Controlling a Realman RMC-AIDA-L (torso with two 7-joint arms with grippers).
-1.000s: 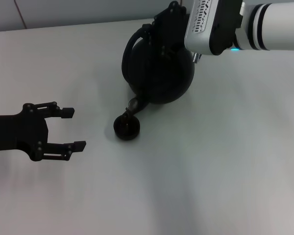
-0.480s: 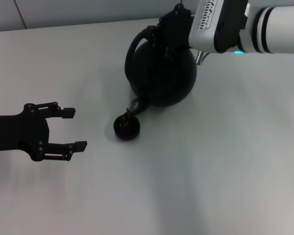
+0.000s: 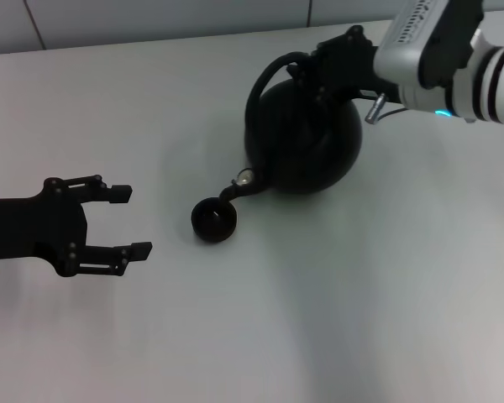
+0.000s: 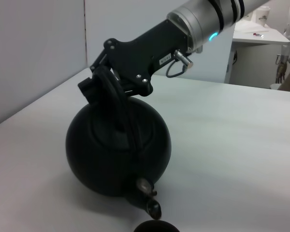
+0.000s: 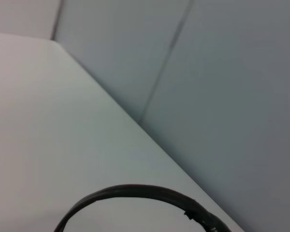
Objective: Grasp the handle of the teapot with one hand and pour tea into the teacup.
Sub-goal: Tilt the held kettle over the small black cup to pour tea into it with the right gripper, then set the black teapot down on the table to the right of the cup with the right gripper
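Since a second ago the teapot (image 3: 304,138) has swung rightward; right gripper (image 3: 336,63) pinches its handle (image 3: 265,80), spout tipped toward the teacup (image 3: 212,221) just beyond it.

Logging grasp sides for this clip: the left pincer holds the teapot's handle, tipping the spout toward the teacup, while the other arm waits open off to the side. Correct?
Not quite: the right pincer grips the handle, as the head view shows. The teapot does tip its spout toward the teacup, and the waiting open one is the left pincer.
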